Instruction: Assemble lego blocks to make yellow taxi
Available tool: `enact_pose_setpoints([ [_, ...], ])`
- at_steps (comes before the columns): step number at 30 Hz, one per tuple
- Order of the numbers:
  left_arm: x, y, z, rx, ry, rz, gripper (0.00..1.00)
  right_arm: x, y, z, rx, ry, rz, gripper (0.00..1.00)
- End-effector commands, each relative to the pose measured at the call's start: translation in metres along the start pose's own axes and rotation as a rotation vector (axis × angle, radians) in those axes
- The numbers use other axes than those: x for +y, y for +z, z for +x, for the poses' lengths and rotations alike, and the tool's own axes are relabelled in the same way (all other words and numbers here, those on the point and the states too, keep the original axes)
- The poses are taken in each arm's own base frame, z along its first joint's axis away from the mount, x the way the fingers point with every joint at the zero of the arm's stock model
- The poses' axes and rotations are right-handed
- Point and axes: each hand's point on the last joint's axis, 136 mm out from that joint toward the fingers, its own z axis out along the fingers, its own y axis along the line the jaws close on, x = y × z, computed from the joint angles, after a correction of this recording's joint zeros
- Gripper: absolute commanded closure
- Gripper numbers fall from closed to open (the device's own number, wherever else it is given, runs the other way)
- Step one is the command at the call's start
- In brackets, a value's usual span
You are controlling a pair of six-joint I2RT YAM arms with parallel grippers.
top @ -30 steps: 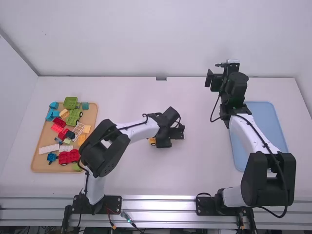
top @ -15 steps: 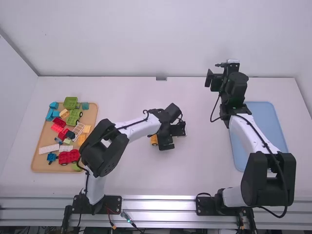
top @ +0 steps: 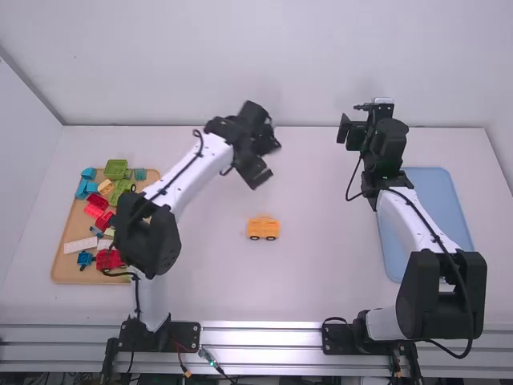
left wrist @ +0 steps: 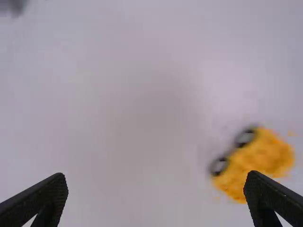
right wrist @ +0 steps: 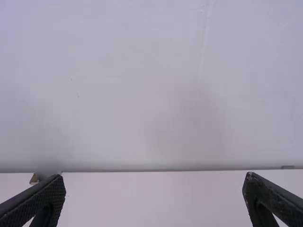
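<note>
A yellow block car [top: 263,228] with dark wheels stands on the white table, near its middle. Above and beyond it is my left gripper [top: 268,160], apart from the car. In the left wrist view, the left gripper [left wrist: 156,184] has its fingers wide apart with nothing between them, and the yellow car [left wrist: 258,163] lies past one fingertip. My right gripper [top: 353,120] is raised over the table's far right. Its own wrist view has the right gripper [right wrist: 154,184] open and holding nothing, facing the back wall.
At the left, a tan tray [top: 67,273] holds several loose blocks in red, green, blue, white and yellow. A blue tray [top: 433,216] lies at the right, partly under the right arm. The wall [top: 264,64] stands along the table's far edge.
My left gripper has let go of the yellow car and moved away from it, up and toward the table's far side. The car now stands uncovered. The right arm has kept still.
</note>
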Motion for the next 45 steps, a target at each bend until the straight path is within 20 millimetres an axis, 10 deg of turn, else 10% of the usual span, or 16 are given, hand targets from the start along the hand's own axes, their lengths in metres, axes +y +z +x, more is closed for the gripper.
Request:
enact_pose_setpoints([
  [1,0.08,-0.003,0.046,0.109,-0.193,-0.198,0.01,0.0,0.003,-0.015,-0.035,0.006,0.0,0.01],
  [5,0.171,-0.024,0.111,0.231,-0.382,-0.478,0.01,0.0,0.002,-0.022,-0.062,0.006,-0.002,0.01],
  [9,0.214,-0.036,0.168,0.309,-0.489,-0.52,0.01,0.0,0.002,-0.027,-0.081,0.007,-0.001,0.01],
  [13,0.2,-0.034,0.228,0.357,-0.762,-0.308,0.01,0.0,0.002,-0.027,-0.084,0.006,-0.001,0.01],
  [25,0.17,-0.015,0.306,0.45,-1.018,-0.096,0.0,0.005,0.001,-0.033,-0.109,0.005,-0.009,0.01],
  [30,0.155,0.005,0.326,0.511,-0.945,-0.087,0.0,0.015,0.001,-0.035,-0.115,0.002,-0.029,0.01],
  [35,0.134,0.025,0.326,0.479,-0.797,0.038,0.44,0.025,-0.001,-0.044,-0.152,-0.008,-0.05,0.01],
  [45,0.128,0.047,0.332,0.45,-0.765,0.037,0.53,0.032,-0.002,-0.047,-0.167,-0.01,-0.062,0.01],
])
